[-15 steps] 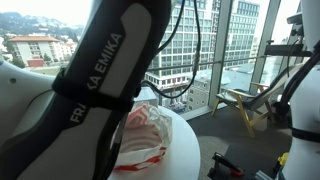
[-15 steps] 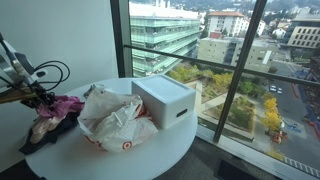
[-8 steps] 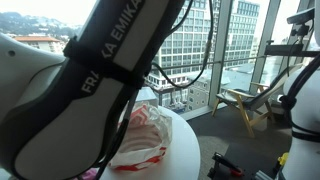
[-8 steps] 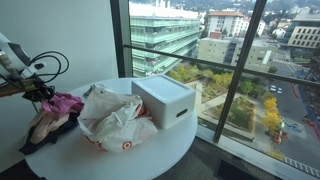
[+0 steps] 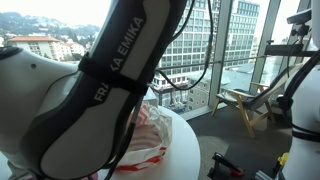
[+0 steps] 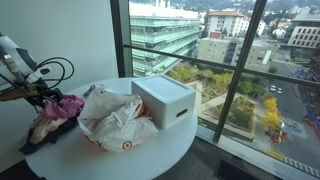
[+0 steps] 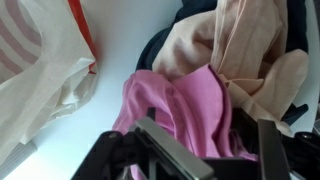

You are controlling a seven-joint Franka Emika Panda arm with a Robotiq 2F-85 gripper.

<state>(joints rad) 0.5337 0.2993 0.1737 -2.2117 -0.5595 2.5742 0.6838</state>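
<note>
My gripper (image 7: 210,130) hangs low over a pile of clothes on the round white table (image 6: 150,160). Its two fingers stand wide apart, and a fold of pink cloth (image 7: 190,100) lies in the gap between them without being pinched. A beige garment (image 7: 250,50) lies just beyond the pink one, on top of a dark garment (image 7: 160,45). In an exterior view the gripper (image 6: 45,93) sits at the table's left side, over the pink cloth (image 6: 68,105).
A crumpled white plastic bag with red print (image 6: 115,120) lies mid-table, right beside the clothes (image 7: 40,60). A white box (image 6: 165,100) stands behind it near the window. In an exterior view my arm (image 5: 110,70) fills most of the picture.
The gripper rose a little over the pink cloth and moved slightly right. Its fingers have spread apart since half a second ago. The cloth pile has shifted a little.
</note>
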